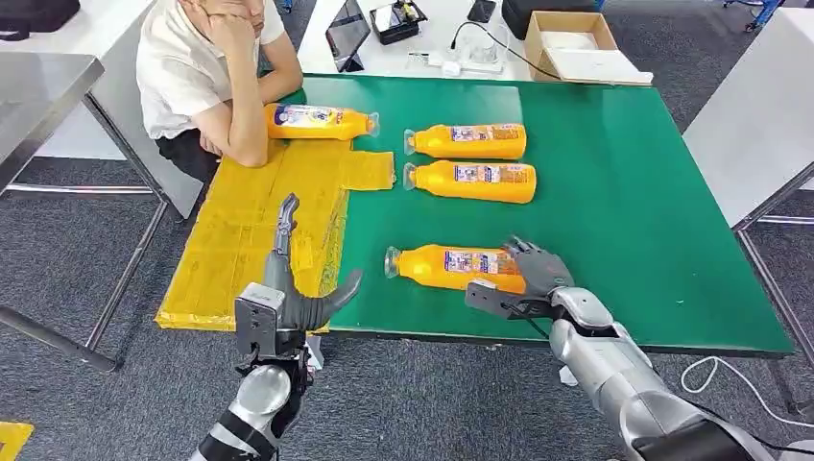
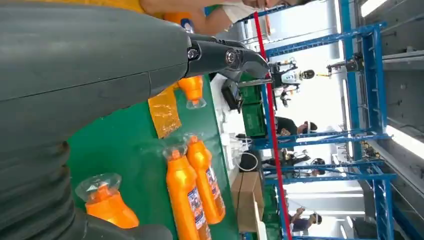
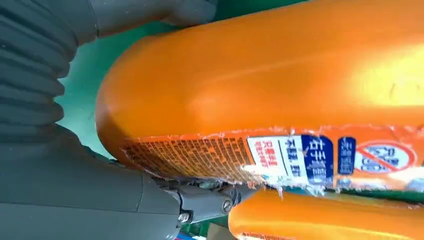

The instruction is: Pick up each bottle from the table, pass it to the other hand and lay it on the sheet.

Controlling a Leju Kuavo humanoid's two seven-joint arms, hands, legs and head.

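Note:
Four orange bottles lie on the green table (image 1: 624, 211). The nearest bottle (image 1: 446, 266) (image 3: 275, 80) (image 2: 107, 205) lies by the front edge, and my right hand (image 1: 539, 271) (image 3: 60, 165) grips its base end, thumb on one side and fingers on the other. Two more bottles (image 1: 470, 141) (image 1: 475, 181) (image 2: 187, 195) lie side by side at the middle. The fourth bottle (image 1: 322, 122) (image 2: 192, 90) rests at the far end of the yellow sheet (image 1: 240, 240) (image 2: 164, 112). Over the sheet's near part my left hand (image 1: 288, 283) (image 2: 100, 65) is held out empty, its fingers straight.
A seated person (image 1: 206, 67) leans an arm on the sheet's far corner, next to the fourth bottle. A cardboard box (image 1: 571, 43), a black tray (image 1: 395, 21) and a tablet (image 1: 347, 34) sit on the white table behind. A steel table (image 1: 38, 86) stands at the left.

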